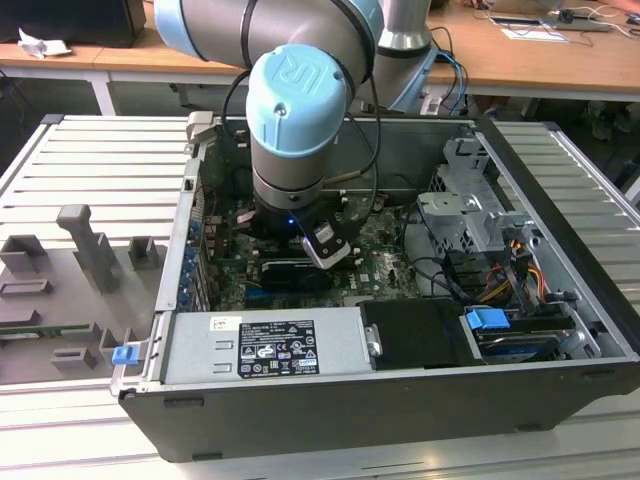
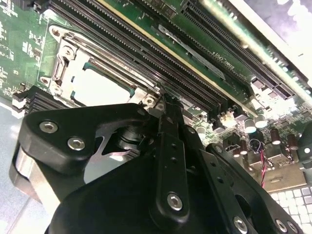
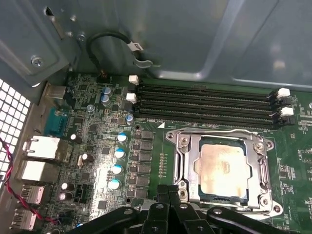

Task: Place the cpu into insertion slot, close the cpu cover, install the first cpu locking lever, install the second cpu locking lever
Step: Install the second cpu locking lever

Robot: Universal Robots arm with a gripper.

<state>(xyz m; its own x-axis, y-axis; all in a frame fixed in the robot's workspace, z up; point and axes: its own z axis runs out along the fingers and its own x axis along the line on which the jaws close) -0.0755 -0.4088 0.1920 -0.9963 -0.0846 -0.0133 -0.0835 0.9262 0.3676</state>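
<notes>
The cpu (image 3: 222,168), pale silvery-beige, lies flat in the insertion slot (image 3: 181,141) on the green board. The cpu cover (image 3: 189,165), a silvery frame, lies down around the chip, whose face shows through its cut-out. My gripper (image 3: 169,187) is shut with nothing between its black fingers (image 3: 163,192), and its tips stand just beside the socket's edge. In the second wrist view the gripper (image 2: 168,100) points at the socket's corner, with the cpu (image 2: 100,85) and the cover (image 2: 66,58) just beyond it. In the exterior view the arm's wrist (image 1: 290,190) reaches down into the open computer case.
Long black memory slots (image 3: 204,105) run beside the socket. Capacitors (image 3: 117,168) and rear ports (image 3: 41,148) stand on the board's other side. The case wall (image 3: 195,34), a power supply (image 1: 265,345) and a drive cage (image 1: 470,210) hem the arm in.
</notes>
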